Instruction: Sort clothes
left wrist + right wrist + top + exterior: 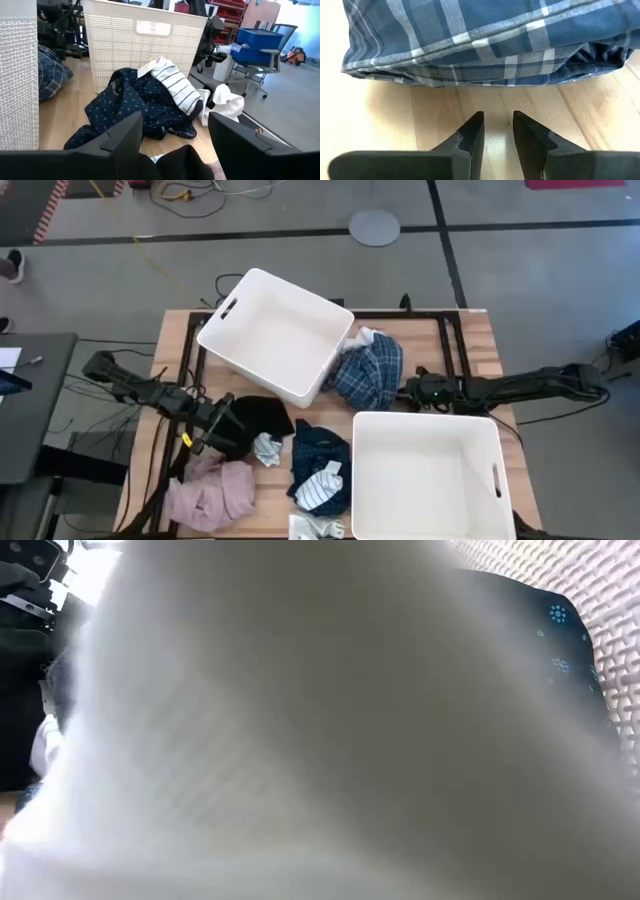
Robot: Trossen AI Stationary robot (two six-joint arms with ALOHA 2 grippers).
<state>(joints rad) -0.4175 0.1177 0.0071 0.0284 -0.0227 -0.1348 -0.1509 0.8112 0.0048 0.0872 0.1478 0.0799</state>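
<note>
Pale fabric (300, 740) blurring low view

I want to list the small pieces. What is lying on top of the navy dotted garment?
A striped sock lies on the navy dotted garment, with a white tag at its edge. Whatever is under the garment's folds is covered.

Two big white bins are being seen on the table: one tilted bin (275, 330) and one bin (425, 470) standing flat. One blue plaid shirt (370, 372), one black garment (255, 420), one pink garment (212, 492) and one navy dotted garment (318, 450) are being counted. Two small striped pieces (176, 89) and some white pieces (225, 102) are being counted too.
</note>
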